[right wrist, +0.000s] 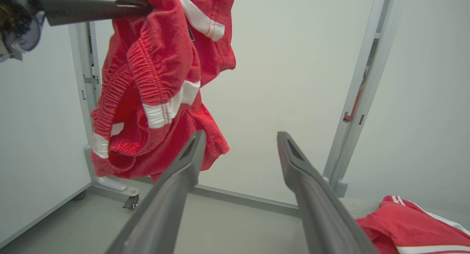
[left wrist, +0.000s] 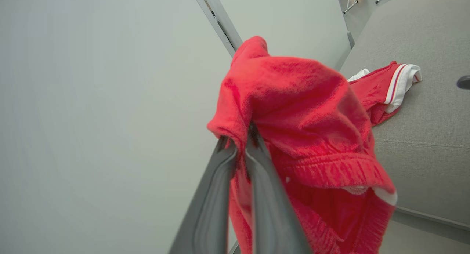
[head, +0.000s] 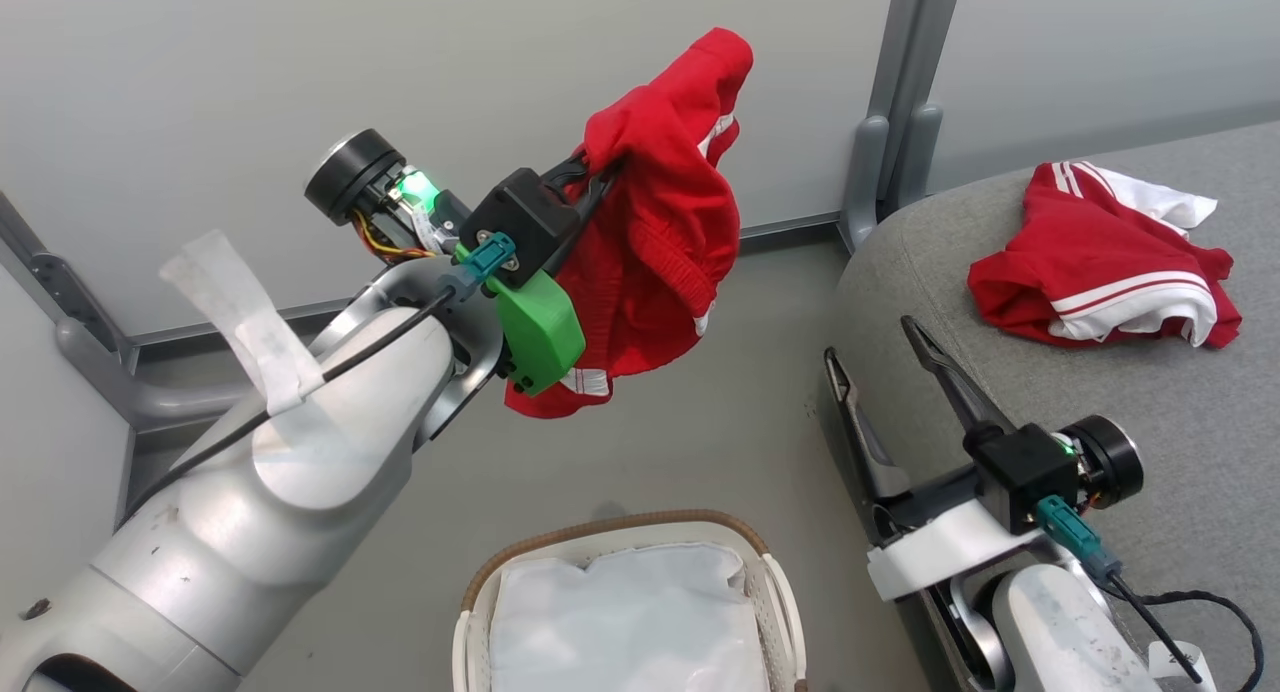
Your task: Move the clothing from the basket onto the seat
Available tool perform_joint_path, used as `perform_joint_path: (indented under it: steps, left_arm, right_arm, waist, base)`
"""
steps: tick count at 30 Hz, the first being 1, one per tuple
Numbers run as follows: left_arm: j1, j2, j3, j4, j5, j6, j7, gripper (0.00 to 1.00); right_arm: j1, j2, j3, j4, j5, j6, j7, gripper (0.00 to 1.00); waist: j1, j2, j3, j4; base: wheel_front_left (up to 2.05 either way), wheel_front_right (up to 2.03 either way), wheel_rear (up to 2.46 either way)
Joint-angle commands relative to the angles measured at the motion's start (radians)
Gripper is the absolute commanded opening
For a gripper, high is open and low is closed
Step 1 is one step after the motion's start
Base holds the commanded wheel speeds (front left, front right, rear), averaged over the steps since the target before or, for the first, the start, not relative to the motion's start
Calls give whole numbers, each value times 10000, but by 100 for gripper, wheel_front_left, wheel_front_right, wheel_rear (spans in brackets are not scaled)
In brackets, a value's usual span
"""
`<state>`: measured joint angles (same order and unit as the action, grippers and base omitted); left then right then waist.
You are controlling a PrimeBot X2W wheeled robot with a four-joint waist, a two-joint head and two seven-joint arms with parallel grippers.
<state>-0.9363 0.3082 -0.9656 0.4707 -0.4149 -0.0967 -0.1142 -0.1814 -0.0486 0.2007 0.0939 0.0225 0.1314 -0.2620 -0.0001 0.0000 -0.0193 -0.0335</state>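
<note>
Above the floor (head: 720,442), left of the seat (head: 1150,442) and beyond the basket (head: 788,622), the left jaws are clenching a bunched fold of the red shorts (head: 655,232). The shorts are hanging clear of every surface, with waistband and white stripes drooping below the grip. The right jaws are standing released and empty, low by the seat's near left edge and well apart from both garments. On the far right part of the seat the red-and-white jersey (head: 1100,262) is lying crumpled, so that item is judged delivered. The basket, at the near edge of the head view, is showing a white crinkled liner sheet (head: 620,622) across its visible part, and the frame is cutting off its nearest portion. Progress is judged as past halfway: one garment is sitting in place, and the second is being held aloft short of the seat. What is remaining is carrying the shorts rightward over the cushion and letting them go there.
</note>
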Motion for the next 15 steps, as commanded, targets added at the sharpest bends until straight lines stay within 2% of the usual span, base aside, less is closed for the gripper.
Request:
perform_joint_path:
  steps: [1, 9, 15]
  left_arm:
    - [-166, -84, 35, -28, -50, 94, 48, 0]
    - [-335, -362, -84, -244, -81, 189, 201, 0]
    - [-396, -520, -283, -670, -93, 104, 317, 0]
  right_arm:
    - [-135, -36, 160, 30, 124, -14, -45, 100]
    - [-473, -38, 1156, 143, 737, -14, -46, 100]
    - [-1018, -38, 1152, 691, 961, -14, -45, 100]
  waist:
    - [1, 0, -17, 3]
    - [1, 0, -65, -40]
    - [1, 0, -107, 37]
  base:
    - [0, 0, 0]
    - [0, 0, 0]
    - [0, 0, 0]
